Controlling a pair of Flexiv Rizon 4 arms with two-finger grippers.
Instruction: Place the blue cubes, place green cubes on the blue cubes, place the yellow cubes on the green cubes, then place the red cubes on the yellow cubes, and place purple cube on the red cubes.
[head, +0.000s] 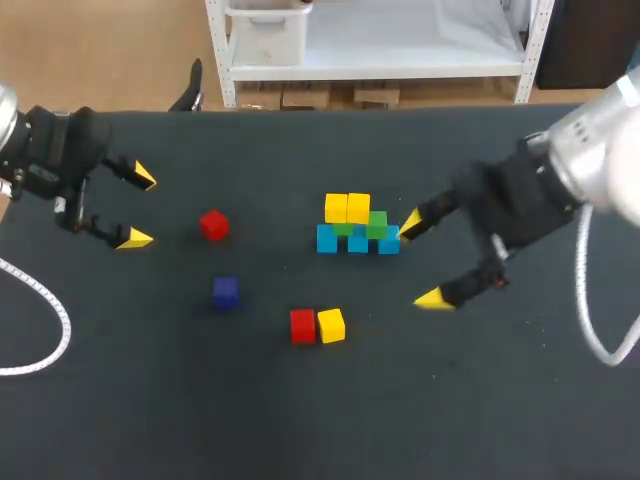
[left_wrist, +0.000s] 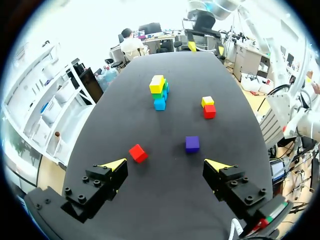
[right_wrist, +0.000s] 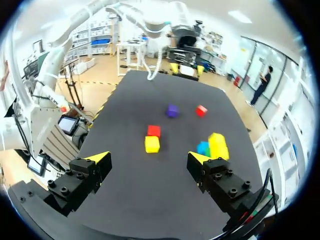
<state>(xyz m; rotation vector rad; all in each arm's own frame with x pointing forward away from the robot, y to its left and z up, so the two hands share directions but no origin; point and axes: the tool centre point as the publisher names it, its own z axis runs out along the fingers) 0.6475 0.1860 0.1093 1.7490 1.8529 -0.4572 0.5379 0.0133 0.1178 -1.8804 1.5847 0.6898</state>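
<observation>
My left gripper (head: 140, 208) hangs over the left part of the black table (head: 150, 400). Its two yellow-tipped fingers are spread wide and hold nothing. In the left wrist view the left gripper (left_wrist: 166, 164) shows the same wide gap, with bare table between the fingers.

Ahead of it lies a lone red cube (head: 213, 224) (left_wrist: 138, 152), apart from everything else. The purple cube (head: 226, 292) (left_wrist: 192, 144) rests near it, nearer to me, touching nothing.

Near the table's middle, a second red cube (head: 302, 325) and a loose yellow cube (head: 331, 325) sit side by side, touching, red on the left.

Beyond this pair stands the stack. Three blue cubes (head: 357, 241) form a row on the table. The green cubes (head: 376, 224) sit on that row. Two stacked yellow cubes (head: 347, 208) rest side by side on the green, leaving the right green cube partly uncovered.

My right gripper (head: 421, 260) (right_wrist: 149, 157) is just right of the stack, fingers wide apart and gripping nothing. One fingertip is just beside the rightmost blue cube; I cannot tell whether it touches.
</observation>
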